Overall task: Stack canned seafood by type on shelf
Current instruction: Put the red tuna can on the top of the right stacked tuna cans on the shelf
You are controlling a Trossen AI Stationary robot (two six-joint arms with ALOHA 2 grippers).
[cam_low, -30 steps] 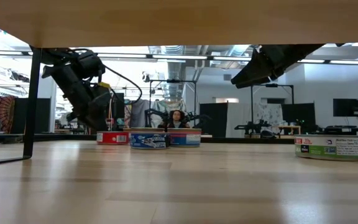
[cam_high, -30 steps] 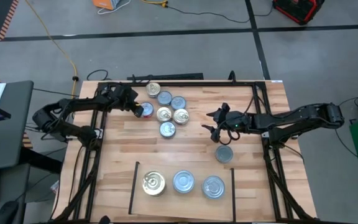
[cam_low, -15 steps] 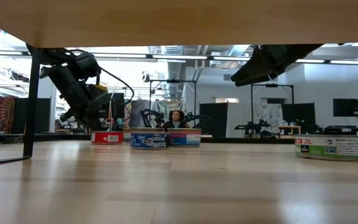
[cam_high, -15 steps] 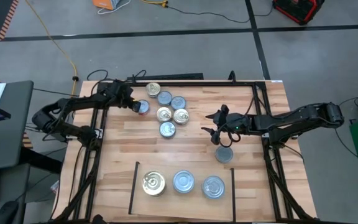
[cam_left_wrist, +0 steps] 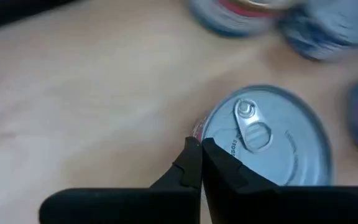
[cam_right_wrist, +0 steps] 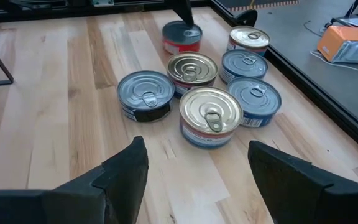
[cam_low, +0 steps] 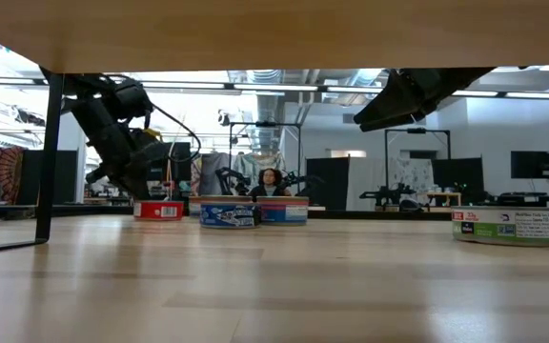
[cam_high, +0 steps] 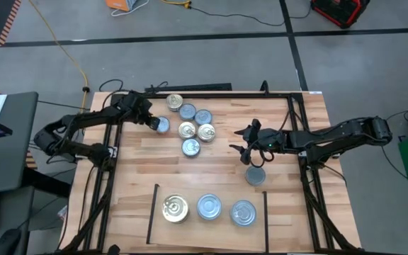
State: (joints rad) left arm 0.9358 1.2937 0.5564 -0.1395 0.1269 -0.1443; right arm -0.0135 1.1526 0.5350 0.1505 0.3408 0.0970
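A silver-topped, red-sided can (cam_high: 160, 125) stands apart at the left of a cluster of several gold- and silver-topped cans (cam_high: 193, 124) on the far part of the table. My left gripper (cam_left_wrist: 199, 149) is shut, with its tips at this can's rim. The shelf (cam_high: 207, 225), a plank patch between thin black lines near the front edge, holds a gold-topped can (cam_high: 175, 207) and two silver-topped ones (cam_high: 209, 207) (cam_high: 243, 212). My right gripper (cam_right_wrist: 197, 180) hangs open right of the cluster, above a lone can (cam_high: 256, 176), and touches nothing. My left gripper has its shut fingertips (cam_left_wrist: 191, 163) on the can's top, right at the rim (cam_left_wrist: 211, 134) on the side toward the table's left. The fingers slant down from the far left. The can (cam_low: 158, 210) stands flat on the table.
A black metal frame (cam_high: 289, 95) runs round the table top; its rails border the far, left and right sides. Bare planks lie between the cluster and the shelf. In the low view a person sits far behind the table.
The red-sided can has slid a short way along the table toward the left edge, away from the cluster and still flat. My left gripper has drawn back the same way with it.
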